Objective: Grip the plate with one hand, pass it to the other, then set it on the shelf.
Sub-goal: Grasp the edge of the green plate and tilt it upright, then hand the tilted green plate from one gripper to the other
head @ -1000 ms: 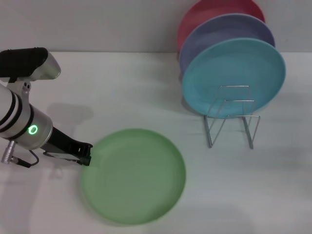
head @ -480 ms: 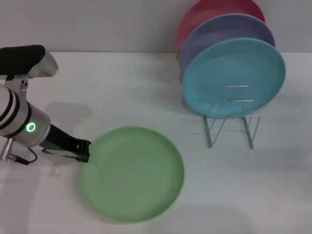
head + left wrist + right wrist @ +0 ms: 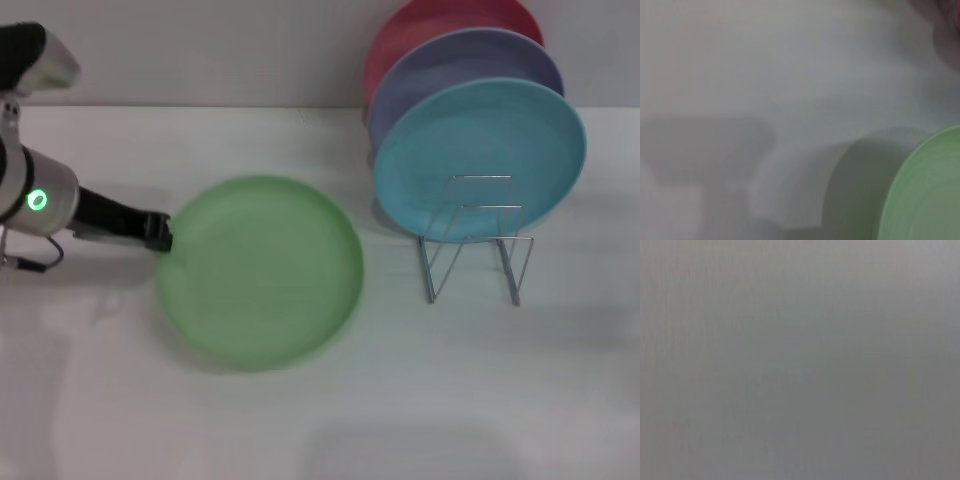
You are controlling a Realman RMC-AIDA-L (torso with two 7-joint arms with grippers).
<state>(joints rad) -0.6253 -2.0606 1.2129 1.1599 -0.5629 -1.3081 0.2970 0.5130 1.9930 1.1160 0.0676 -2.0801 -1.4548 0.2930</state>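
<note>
The left gripper (image 3: pixel 160 233), clamped on the light green plate's (image 3: pixel 260 272) rim, has lifted it off the desk (image 3: pixel 560 400), ready for handover.

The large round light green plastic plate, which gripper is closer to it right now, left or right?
Left. The left gripper grips the large round light green plastic plate at its rim on the robot's left side. The right gripper is out of sight in every view.

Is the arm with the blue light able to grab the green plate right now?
Probably not yet. The green plate is held at its left edge by the left gripper, with open table on its right side. But the right arm shows in no view, so it seems too far away.
</note>
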